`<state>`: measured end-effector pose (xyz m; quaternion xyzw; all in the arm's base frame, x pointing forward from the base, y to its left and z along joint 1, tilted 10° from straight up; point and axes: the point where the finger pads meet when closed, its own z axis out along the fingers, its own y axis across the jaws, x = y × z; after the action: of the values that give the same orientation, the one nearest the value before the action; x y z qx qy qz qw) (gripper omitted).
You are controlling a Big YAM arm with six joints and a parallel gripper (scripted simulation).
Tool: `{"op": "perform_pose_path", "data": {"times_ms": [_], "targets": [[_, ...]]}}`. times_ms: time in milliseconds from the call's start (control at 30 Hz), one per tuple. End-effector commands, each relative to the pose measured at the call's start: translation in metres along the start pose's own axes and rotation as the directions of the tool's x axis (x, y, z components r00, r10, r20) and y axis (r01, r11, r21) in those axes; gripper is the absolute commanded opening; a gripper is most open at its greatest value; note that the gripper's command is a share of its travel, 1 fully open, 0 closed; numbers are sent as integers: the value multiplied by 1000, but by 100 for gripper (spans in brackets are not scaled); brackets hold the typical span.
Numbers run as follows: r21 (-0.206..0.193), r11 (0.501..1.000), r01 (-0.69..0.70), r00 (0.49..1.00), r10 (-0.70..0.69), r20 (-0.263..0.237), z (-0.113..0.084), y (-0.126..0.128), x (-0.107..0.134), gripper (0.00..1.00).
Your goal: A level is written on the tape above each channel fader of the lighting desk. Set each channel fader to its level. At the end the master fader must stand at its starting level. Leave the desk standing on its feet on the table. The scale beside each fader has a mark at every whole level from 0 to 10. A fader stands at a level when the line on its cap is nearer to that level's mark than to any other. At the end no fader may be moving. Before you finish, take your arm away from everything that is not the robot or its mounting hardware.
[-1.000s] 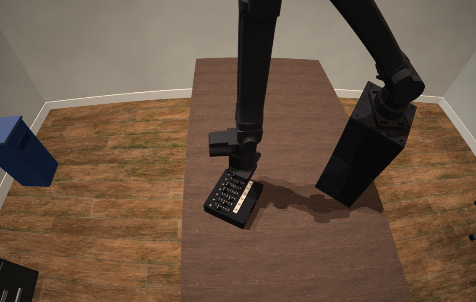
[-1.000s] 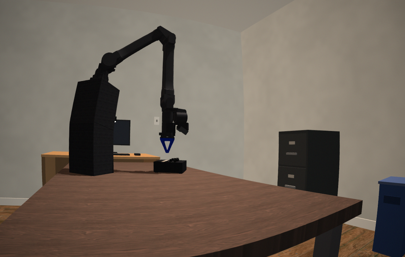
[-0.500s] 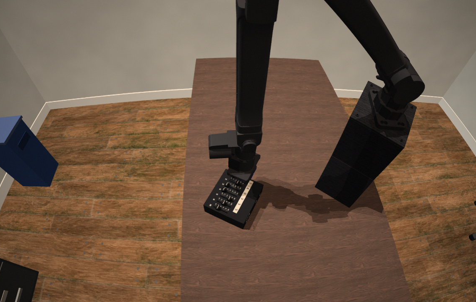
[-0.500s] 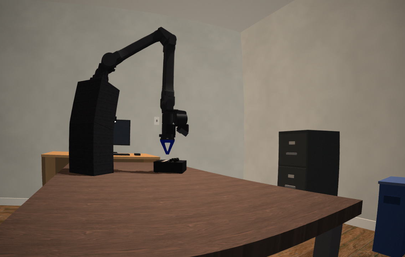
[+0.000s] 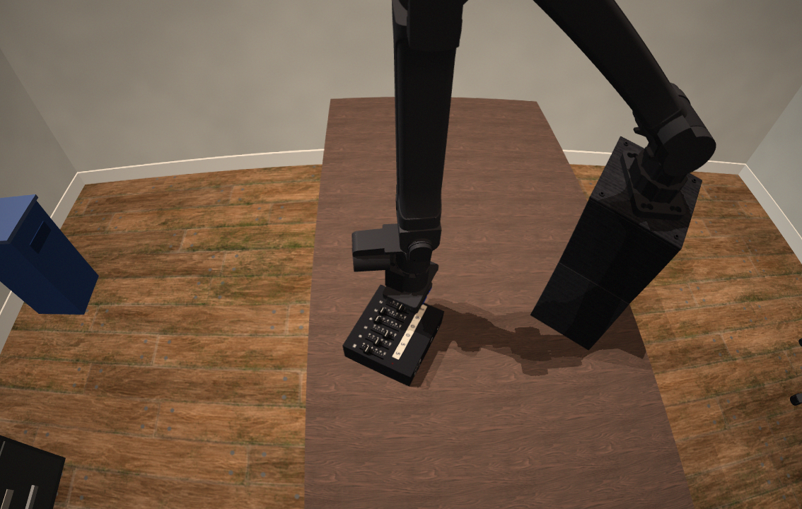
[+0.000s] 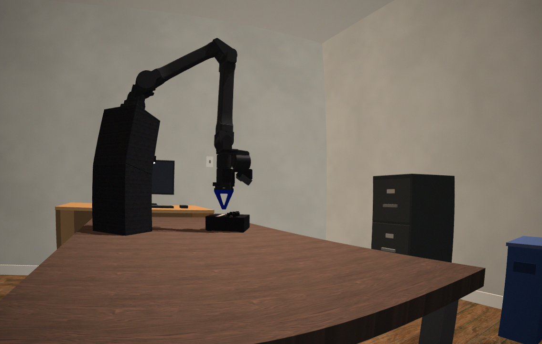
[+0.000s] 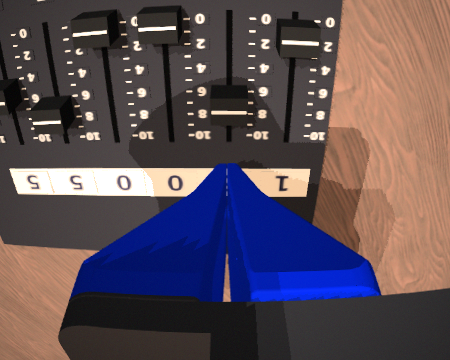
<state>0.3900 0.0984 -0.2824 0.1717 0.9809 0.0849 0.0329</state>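
Observation:
The black lighting desk (image 5: 432,319) (image 6: 226,223) (image 7: 60,225) stands flat on the table. My gripper (image 6: 223,208) (image 7: 227,179) is shut and empty, its blue fingertips just above the desk, beside the second fader from the right in the wrist view. The tape (image 7: 150,182) reads, upside down, 5, 5, 0, 0, one level hidden by my fingers, then 1. From the right, the caps stand: first cap (image 7: 297,41) near 2, second cap (image 7: 228,102) near 8, third cap (image 7: 160,25) and fourth cap (image 7: 92,30) near 1, fifth cap (image 7: 52,114) between 8 and 9, sixth cap (image 7: 0,97) between 6 and 7.
The table (image 5: 486,442) (image 6: 222,278) carries the desk near one long edge. The arm's tall black pedestal (image 5: 600,272) (image 6: 123,179) stands on the other side. A blue bin (image 5: 30,253) (image 6: 528,290) and a dark cabinet (image 6: 412,213) stand off the table.

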Motion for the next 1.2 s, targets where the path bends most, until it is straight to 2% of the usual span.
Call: {"op": "perform_pose_path", "data": {"times_ms": [0,1167], "targets": [[0,1000,0,1000,0,6,6,2,0,0],[2,1000,-2,1000,2,2,10,1,2,0]]}}
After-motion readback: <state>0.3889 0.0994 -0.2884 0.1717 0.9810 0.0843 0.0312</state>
